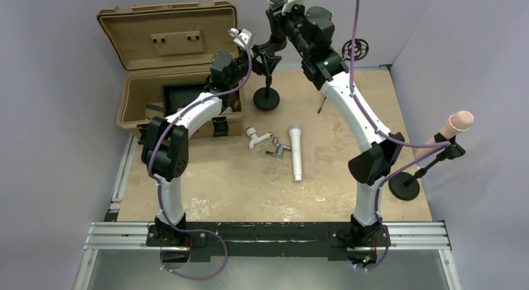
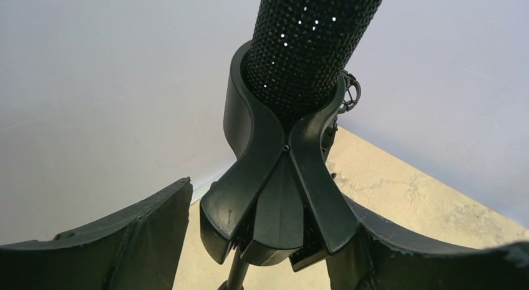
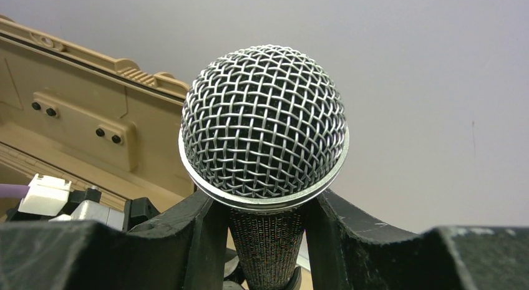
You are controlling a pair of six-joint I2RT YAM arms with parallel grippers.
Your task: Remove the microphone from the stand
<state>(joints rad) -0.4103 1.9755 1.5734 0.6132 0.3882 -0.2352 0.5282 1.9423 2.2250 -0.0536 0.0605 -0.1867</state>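
Note:
The microphone [image 3: 265, 121] has a silver mesh head and a dark textured body. My right gripper [image 3: 265, 212] is shut on that body just under the head, high at the back of the table [image 1: 282, 4]. In the left wrist view the microphone's body [image 2: 312, 40] sits in the black forked clip [image 2: 274, 178] of the stand [image 1: 267, 96]. My left gripper [image 2: 274, 206] stands open around the clip. Its right finger [image 2: 405, 252] lies against the clip, while the left finger [image 2: 143, 240] is a little apart from it. In the top view the left gripper [image 1: 261, 52] is beside the stand's top.
An open tan case [image 1: 168, 59] stands at the back left. A white microphone [image 1: 297, 150] and small fittings [image 1: 267, 143] lie mid-table. Another stand [image 1: 405, 185] with a beige microphone [image 1: 458, 121] is at the right wall. A small round mount [image 1: 355, 49] stands at the back.

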